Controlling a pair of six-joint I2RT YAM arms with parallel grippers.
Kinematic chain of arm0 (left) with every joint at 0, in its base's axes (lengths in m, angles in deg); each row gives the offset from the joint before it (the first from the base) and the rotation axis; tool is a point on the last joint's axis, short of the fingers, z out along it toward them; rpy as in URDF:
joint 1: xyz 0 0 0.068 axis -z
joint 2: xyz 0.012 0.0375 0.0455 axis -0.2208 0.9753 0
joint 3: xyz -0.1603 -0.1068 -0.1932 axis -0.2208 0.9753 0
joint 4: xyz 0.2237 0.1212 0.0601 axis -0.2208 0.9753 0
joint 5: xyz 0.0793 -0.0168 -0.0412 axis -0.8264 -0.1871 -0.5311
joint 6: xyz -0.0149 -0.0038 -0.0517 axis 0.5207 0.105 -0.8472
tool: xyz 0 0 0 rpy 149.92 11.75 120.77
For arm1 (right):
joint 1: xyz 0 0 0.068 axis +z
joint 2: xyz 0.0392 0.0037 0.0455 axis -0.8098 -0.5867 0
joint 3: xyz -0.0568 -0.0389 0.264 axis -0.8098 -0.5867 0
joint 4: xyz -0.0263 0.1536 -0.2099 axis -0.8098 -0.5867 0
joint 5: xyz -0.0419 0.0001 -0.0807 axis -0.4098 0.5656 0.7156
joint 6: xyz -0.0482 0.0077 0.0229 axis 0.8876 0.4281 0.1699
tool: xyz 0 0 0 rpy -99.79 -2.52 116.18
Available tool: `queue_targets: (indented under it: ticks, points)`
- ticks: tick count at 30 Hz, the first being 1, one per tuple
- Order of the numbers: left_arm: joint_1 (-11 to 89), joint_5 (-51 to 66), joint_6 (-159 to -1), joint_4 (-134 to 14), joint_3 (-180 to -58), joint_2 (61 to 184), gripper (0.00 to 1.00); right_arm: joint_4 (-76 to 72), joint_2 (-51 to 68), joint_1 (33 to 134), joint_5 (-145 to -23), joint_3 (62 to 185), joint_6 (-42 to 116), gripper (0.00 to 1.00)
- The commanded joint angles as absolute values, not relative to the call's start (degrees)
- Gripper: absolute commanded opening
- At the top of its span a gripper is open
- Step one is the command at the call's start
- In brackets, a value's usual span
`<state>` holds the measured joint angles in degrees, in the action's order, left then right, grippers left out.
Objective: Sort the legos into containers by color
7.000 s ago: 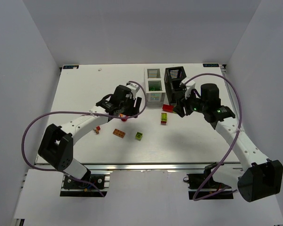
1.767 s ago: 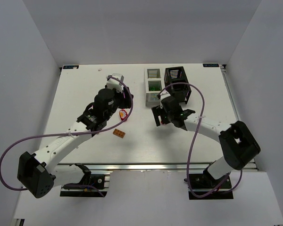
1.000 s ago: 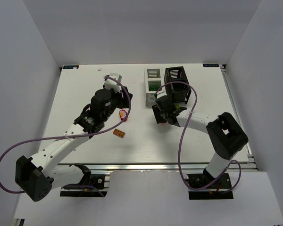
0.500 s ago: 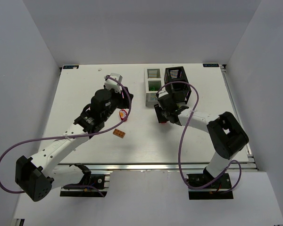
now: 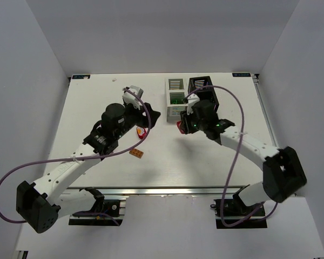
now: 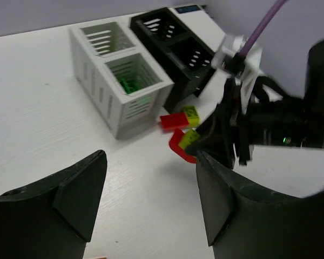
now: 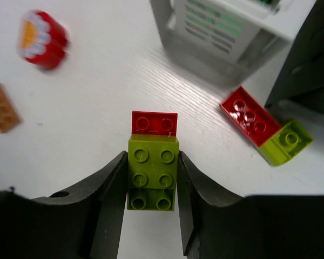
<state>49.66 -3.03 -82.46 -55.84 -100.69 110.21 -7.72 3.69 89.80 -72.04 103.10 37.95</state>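
Holding entry: right gripper (image 7: 151, 157), jaws closed on the two flanks of a green brick (image 7: 153, 175), which sits squarely between the fingers with a red piece (image 7: 154, 123) at its far end, seemingly joined to it. The long axis of this pair runs straight out along the fingers, red end leading. It is clear of the table (image 7: 97, 108). Destination: white container (image 7: 221, 24), ahead and to the right of the fingertips, near but apart. Its nearer compartment (image 6: 132, 81) already shows green pieces. The black container (image 6: 175, 51) stands just beside it, further right. The right arm is judged the nearer by far. Left gripper (image 6: 149, 167): spread wide, holding nothing, facing the boxes from well apart. Unsorted: a loose red brick (image 7: 248, 123) touching a loose green brick (image 7: 287, 140) by the black container's foot, and an orange brick (image 5: 136, 154) toward the left arm.
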Motion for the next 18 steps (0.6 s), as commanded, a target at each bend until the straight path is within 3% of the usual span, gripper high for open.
queue_targets:
  ticks: [1, 9, 18]
  points:
    - [49.5, 9.5, -82.9, -59.3, -100.4, 110.5, 0.77, -7.4, 11.0, 86.2, -87.8, 103.3, 42.0, 0.0]
    - [49.5, 25.1, -80.9, -66.5, -97.2, 109.3, 0.88, -3.8, 24.0, 74.4, -124.8, 98.3, 45.1, 0.0]
    - [49.5, 34.2, -82.1, -73.1, -94.6, 108.9, 0.93, 8.7, 31.9, 73.0, -138.0, 91.9, 38.0, 0.0]
